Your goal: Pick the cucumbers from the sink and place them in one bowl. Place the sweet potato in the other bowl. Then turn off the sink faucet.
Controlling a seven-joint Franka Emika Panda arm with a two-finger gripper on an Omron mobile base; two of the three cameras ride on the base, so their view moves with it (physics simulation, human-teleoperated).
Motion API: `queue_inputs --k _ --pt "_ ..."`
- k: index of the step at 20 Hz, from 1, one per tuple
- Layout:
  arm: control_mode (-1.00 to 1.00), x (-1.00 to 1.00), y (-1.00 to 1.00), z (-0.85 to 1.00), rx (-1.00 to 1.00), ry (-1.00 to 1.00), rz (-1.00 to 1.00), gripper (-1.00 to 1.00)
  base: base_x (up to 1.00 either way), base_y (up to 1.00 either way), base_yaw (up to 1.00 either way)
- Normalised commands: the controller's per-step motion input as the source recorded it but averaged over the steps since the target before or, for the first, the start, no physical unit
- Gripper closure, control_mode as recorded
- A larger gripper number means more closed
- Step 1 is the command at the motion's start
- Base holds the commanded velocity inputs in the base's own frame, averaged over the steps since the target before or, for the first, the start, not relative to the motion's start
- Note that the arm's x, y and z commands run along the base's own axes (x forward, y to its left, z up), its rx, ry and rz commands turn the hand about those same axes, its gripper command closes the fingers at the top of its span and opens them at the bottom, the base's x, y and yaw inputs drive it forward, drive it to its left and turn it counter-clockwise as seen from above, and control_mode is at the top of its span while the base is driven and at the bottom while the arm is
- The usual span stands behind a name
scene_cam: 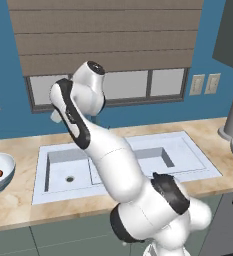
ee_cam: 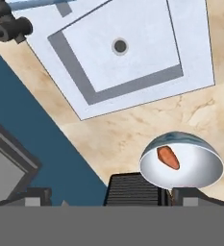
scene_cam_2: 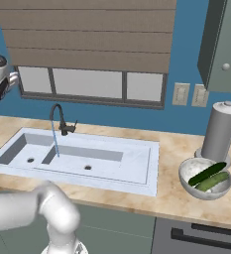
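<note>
Two base views behind the arm, left and right, facing the sink [scene_cam: 188,155], hand view high over its small basin, sharing it.

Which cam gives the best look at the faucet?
Right base view: the faucet stands whole, unblocked, with a stream of water running into the sink. In the hand view it is cut off at the corner. In the left base view the arm covers it.
</note>
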Motion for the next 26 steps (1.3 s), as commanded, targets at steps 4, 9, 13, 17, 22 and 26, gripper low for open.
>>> queue_inputs --k 4,9,13,17,22,26 --pt "-1.0 -0.82 -0.96 0.61 0.0 -0.1 -0.05 -1.0 0.0 0.0 0.0" --pt "-1.0 -0.75 -0.98 0.46 0.0 -0.19 -0.02 -1.0 0.0 0.0 0.0" --pt "-1.0 -0.53 -1.0 0.06 0.0 -0.22 -0.05 -1.0 0.0 0.0 0.0" --pt "-1.0 -0.28 -1.0 0.0 0.0 -0.3 -0.09 -1.0 0.0 0.0 0.0" --pt "-1.0 -0.08 -0.96 0.0 0.0 -0.34 -0.06 -1.0 0.0 0.0 0.0" --pt "-1.0 0.0 -0.82 0.0 0.01 -0.24 -0.03 -1.0 0.0 0.0 0.0"
